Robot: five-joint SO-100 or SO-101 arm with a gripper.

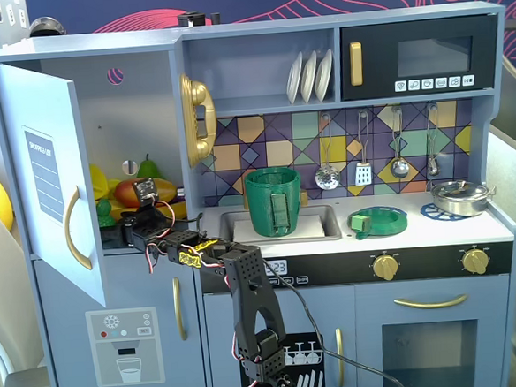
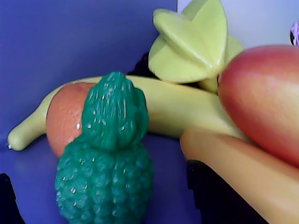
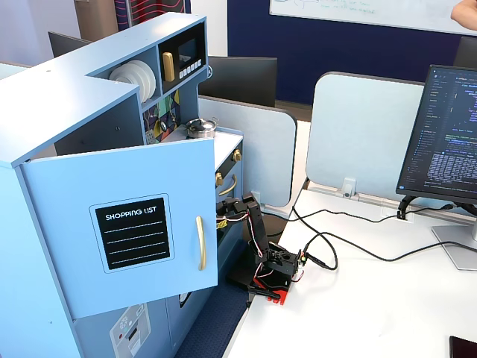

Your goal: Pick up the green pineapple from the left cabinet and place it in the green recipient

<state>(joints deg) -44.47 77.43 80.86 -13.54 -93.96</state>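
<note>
Reaching into the left cabinet (image 1: 128, 105), door swung wide. Green pineapple (image 2: 106, 172) upright at six o'clock in wrist view, touching an orange fruit (image 2: 65, 116) and a banana (image 2: 177, 109) behind. Fingers mostly out of frame; spread about three-quarters open. Best closed low around the knobbly body, then lifted straight, clear of the mango (image 2: 264, 98) at three o'clock, toward the green recipient (image 1: 274, 201).

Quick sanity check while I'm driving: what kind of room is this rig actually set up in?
Probably an office or lab. The toy kitchen stands beside a white desk with a grey partition and a monitor showing what looks like code; a whiteboard hangs on the far wall.
</note>
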